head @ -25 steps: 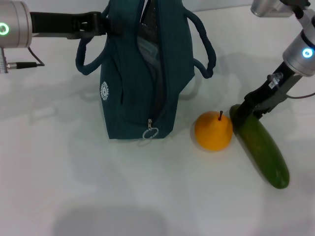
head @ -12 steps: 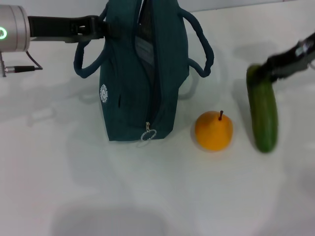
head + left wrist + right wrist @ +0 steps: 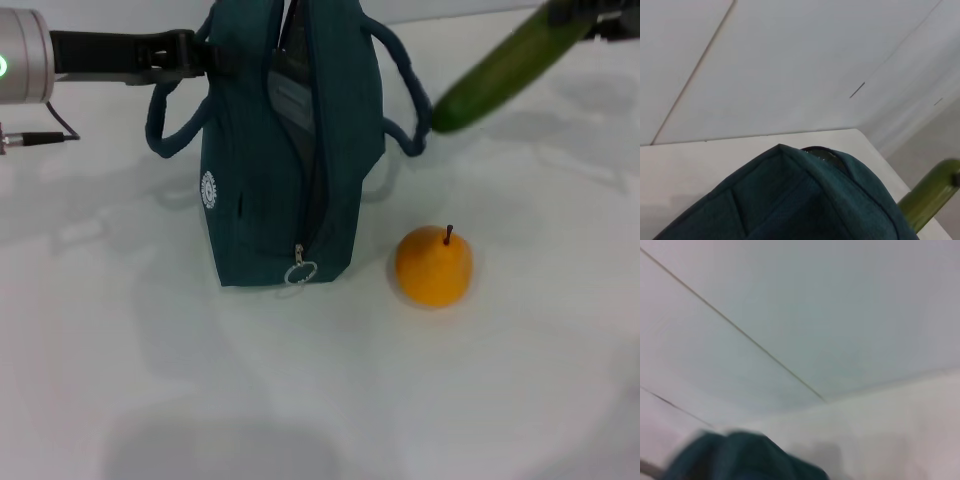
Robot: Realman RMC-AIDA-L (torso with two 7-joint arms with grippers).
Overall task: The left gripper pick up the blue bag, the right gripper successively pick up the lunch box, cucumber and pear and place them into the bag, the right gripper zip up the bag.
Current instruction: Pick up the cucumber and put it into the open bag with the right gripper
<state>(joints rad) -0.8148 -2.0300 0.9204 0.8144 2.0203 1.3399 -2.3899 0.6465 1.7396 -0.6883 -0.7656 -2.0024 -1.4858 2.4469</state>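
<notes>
1. Up goes the cucumber (image 3: 505, 70)! A second ago it lay on the white table (image 3: 320, 400) beside the pear with the right gripper clamped on its far end; half a second ago it hung nearly upright off the right side; now it slants high over the far right part of the table, free end pointing down toward the bag.

2. Far left: the left gripper (image 3: 185, 55) is closed on the left side of the blue bag (image 3: 290, 150), by its left handle, holding it upright near the far edge, left of centre. Its zip gapes open along the top and down the front, the zip pull (image 3: 303, 270) hanging low.

3. Centre-right: the pear (image 3: 433, 265) sits alone on the table, just right of the bag's base and apart from it.

4. Far right: the right gripper (image 3: 600, 12) is barely inside the far right corner, clamped on the cucumber's upper end as far as can be made out.

5. Risks, as I read it: held by one end, the long cucumber could pivot or slip in the grip. Its low tip sits close to the bag's right handle (image 3: 415, 100), so it could snag there, or shove the fabric and pinch the opening shut.

6. A lunch box may already be inside; I can't tell. If so, it could block the cucumber.
</notes>
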